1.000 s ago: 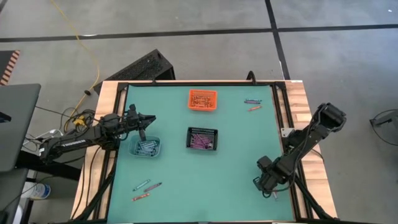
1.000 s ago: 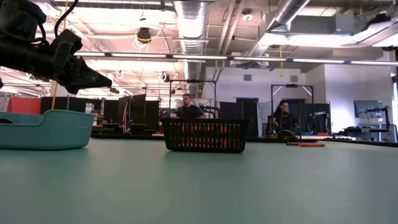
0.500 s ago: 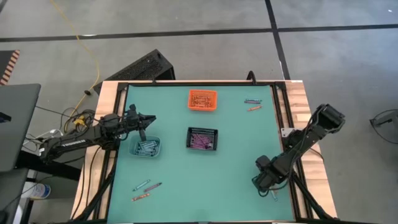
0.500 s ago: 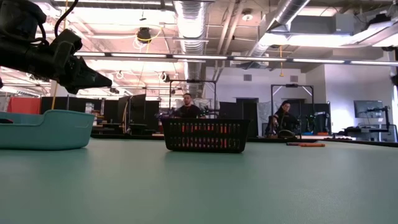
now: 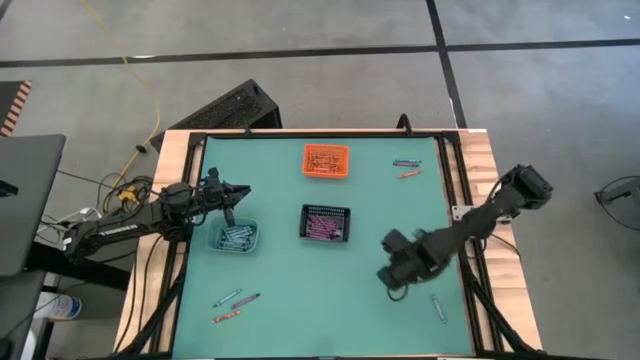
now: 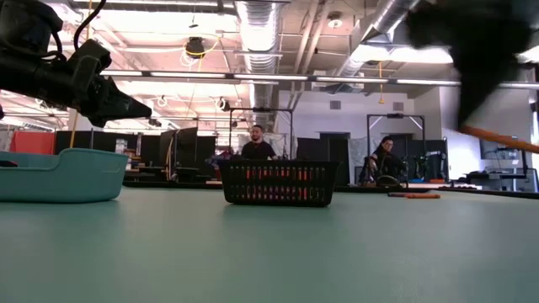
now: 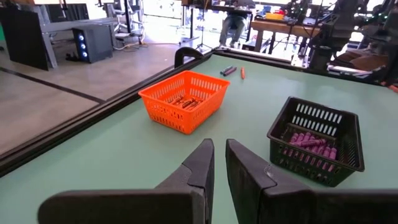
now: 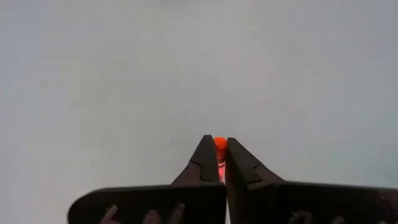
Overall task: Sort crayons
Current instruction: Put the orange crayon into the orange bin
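Right hand (image 5: 392,273) moving from near-right surface corner toward centre, lifted, pinching orange crayon (image 8: 220,144). Grey crayon (image 5: 438,305) remaining there. Transport step; next: carrying to orange bin (image 5: 326,161). Left hand (image 7: 219,163) pressed together, hanging over teal bin (image 5: 234,237).

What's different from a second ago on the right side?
The right claw closed on an orange crayon at the table's front right corner, lifted it and swung left toward the middle of the table; a blue-grey crayon is left lying there. The left claw stayed shut over the teal bin; the other bins and loose crayons did not move.
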